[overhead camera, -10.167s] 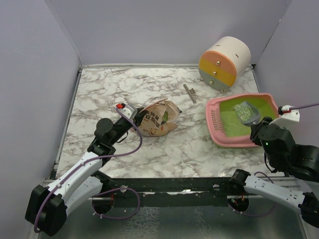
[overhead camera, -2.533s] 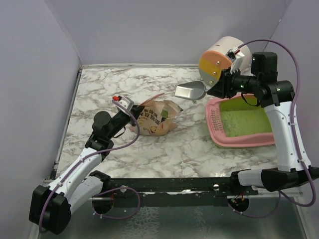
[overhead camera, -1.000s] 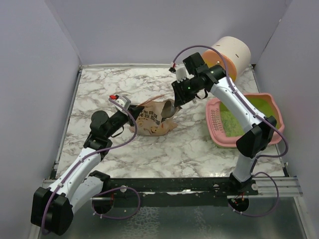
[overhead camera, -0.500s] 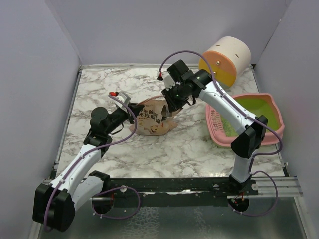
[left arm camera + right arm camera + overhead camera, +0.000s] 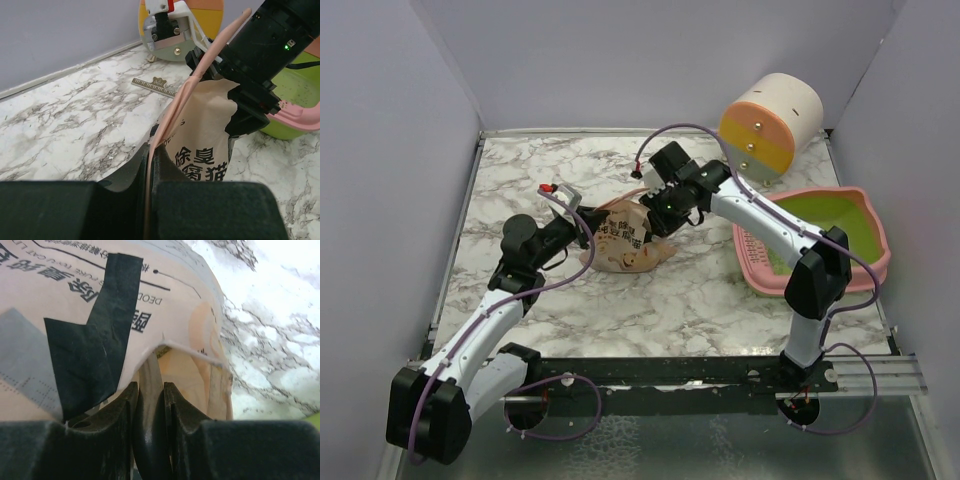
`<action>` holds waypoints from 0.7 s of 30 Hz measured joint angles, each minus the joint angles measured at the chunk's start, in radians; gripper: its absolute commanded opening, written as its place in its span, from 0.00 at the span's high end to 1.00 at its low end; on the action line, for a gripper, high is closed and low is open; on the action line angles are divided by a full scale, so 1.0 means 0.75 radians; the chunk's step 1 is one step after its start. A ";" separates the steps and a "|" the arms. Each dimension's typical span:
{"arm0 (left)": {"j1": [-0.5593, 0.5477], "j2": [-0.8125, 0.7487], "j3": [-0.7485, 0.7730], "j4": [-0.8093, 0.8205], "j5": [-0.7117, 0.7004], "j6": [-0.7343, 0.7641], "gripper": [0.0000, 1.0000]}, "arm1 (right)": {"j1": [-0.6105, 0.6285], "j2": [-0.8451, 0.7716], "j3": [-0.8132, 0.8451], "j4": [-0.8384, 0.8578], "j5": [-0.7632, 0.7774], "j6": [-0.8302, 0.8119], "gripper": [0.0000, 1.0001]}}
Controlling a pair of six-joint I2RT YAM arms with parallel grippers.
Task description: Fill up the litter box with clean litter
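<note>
The pink litter box (image 5: 868, 262) with a lime-green inside sits at the right; a dull layer of clean litter (image 5: 772, 252) lies in it. The tan paper bag (image 5: 625, 245) lies mid-table. My left gripper (image 5: 582, 228) is shut on the bag's open edge (image 5: 186, 95) and holds it up. My right gripper (image 5: 656, 220) is at the bag's mouth, shut on the metal scoop's handle (image 5: 149, 377). The scoop's bowl is hidden inside the bag (image 5: 95, 295). The litter box also shows in the left wrist view (image 5: 300, 112).
A round cream drum (image 5: 770, 125) with orange, yellow and grey bands stands at the back right. A small metal strip (image 5: 152, 86) lies on the marble behind the bag. Lilac walls enclose the table on three sides.
My right arm has swung left from above the litter box to the bag and lowered the scoop into its mouth. My left gripper has kept hold of the bag's edge.
</note>
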 measured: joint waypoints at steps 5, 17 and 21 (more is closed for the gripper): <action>0.000 0.004 -0.001 0.002 0.003 -0.006 1.00 | -0.001 -0.084 -0.179 0.183 -0.043 0.056 0.99; 0.000 0.013 -0.001 0.010 0.005 -0.016 1.00 | -0.014 -0.283 -0.584 0.683 -0.120 0.226 0.99; -0.001 0.014 -0.001 0.013 0.009 -0.018 1.00 | -0.022 -0.347 -0.726 0.856 -0.158 0.287 0.99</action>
